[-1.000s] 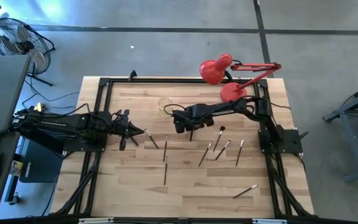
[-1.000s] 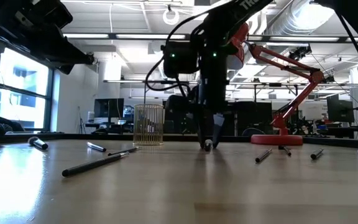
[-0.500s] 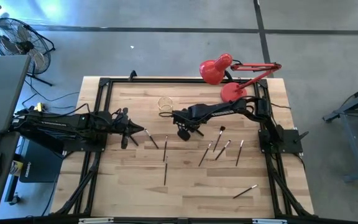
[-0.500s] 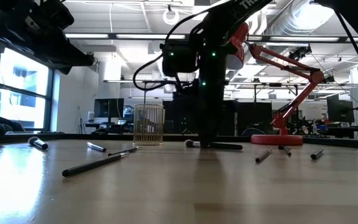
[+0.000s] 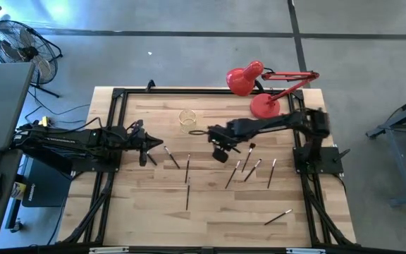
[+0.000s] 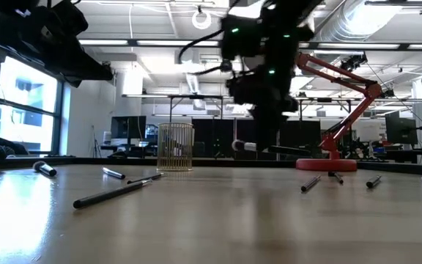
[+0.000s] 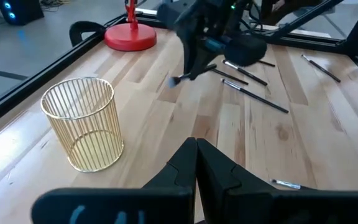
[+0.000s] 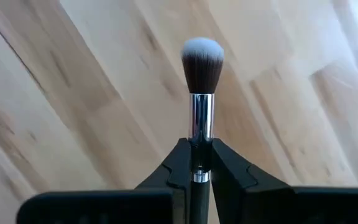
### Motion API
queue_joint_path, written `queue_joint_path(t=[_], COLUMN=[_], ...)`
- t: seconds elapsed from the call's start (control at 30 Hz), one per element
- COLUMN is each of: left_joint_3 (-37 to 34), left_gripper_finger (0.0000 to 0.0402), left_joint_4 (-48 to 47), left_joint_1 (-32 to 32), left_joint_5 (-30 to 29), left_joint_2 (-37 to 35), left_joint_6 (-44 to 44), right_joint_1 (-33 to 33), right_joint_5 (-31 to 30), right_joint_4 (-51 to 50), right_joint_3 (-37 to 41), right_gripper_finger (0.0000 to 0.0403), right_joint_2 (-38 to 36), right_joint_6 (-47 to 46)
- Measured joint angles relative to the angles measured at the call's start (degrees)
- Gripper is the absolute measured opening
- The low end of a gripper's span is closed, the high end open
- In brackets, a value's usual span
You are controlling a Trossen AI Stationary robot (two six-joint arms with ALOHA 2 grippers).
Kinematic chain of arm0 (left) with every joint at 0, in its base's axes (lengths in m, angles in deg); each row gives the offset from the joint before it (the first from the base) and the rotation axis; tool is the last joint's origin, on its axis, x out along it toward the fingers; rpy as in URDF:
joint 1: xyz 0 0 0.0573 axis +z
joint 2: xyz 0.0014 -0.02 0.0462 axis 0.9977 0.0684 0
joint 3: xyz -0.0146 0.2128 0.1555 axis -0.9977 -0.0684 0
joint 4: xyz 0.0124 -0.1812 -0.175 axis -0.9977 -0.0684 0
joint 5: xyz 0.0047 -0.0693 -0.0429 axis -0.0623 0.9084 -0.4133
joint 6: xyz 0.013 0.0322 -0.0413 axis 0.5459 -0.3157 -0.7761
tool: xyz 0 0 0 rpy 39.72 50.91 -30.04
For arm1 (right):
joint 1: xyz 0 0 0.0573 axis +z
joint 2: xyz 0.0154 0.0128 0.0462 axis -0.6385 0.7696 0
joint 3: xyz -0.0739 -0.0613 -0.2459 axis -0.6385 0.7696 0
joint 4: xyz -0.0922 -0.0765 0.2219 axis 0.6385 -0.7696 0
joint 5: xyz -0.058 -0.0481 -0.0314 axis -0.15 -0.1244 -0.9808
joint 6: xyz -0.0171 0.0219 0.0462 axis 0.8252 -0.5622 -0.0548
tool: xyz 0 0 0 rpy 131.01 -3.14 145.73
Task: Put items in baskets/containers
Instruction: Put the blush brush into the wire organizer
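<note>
My right gripper (image 5: 220,148) is shut on a dark makeup brush (image 8: 201,81) with a silver ferrule and a pale-tipped head, right of the gold wire cup (image 5: 187,120). The low view shows this brush (image 6: 269,148) level above the table. The cup (image 7: 82,124) stands upright on its base. My left gripper (image 5: 162,149) is shut and empty, left of the cup's near side. Several other dark brushes (image 5: 249,166) lie flat on the table. My right gripper pinches the brush between its two fingers, on the handle just behind the silver ferrule (image 8: 195,157). The fingers come from above and lie across the brush. The brush is level and lifted clear of the table, its head (image 6: 237,145) sticking out to one side.
A red desk lamp (image 5: 245,79) stands on its round base (image 5: 264,106) at the far right. Loose brushes lie at the table's middle (image 5: 187,176), near my left gripper (image 5: 171,156) and toward the near right (image 5: 278,216). A black frame (image 5: 118,92) rims the table.
My right gripper has taken the brush off the table. It has lifted the brush clear and level and carried it a little toward the table's right edge. The right arm has drawn back toward the right. My left gripper has stayed shut.
</note>
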State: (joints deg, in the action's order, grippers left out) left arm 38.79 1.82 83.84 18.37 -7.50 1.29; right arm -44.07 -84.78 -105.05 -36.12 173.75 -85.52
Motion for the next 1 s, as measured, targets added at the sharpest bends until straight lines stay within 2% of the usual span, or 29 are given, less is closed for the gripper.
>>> queue_joint_path(t=[0.13,0.23,0.37,0.43,0.53,0.67,0.87,1.0], left_joint_3=[0.0,0.0,0.0,0.0,0.0,0.0,0.0,0.0], left_gripper_finger=[0.0001,0.0001,0.0001,0.0001,0.0001,0.0001,0.0001,0.0001], left_joint_4=[0.0,0.0,-0.1,-0.1,-0.1,-0.1,-0.1,-0.1], left_joint_1=[0.0,0.0,0.0,0.0,0.0,0.0,0.0,0.0], left_joint_5=[-0.3,-1.4,-1.4,-1.5,-1.5,-1.6,-1.6,-1.6], left_joint_2=[0.0,0.0,0.0,0.0,0.0,0.0,0.0,0.0], left_joint_6=[0.1,0.1,0.0,-0.3,-1.2,-1.3,-1.3,-1.3], right_joint_1=[1.4,1.7,0.2,-0.9,-3.3,-6.9,-11.0,-12.7], right_joint_5=[-0.6,-2.3,-2.7,-3.1,-1.1,7.5,11.7,14.3], right_joint_4=[23.0,48.5,88.1,98.8,104.9,106.3,104.9,98.3], right_joint_3=[13.5,24.5,33.8,34.8,31.9,22.9,12.4,9.2], right_gripper_finger=[0.0031,0.0031,0.0031,0.0031,0.0031,0.0031,0.0031,0.0031], right_joint_2=[-11.7,-16.8,-16.0,-13.2,-8.3,-1.6,6.8,10.5], right_joint_6=[-1.2,3.3,11.5,14.6,17.6,19.6,20.2,19.9])
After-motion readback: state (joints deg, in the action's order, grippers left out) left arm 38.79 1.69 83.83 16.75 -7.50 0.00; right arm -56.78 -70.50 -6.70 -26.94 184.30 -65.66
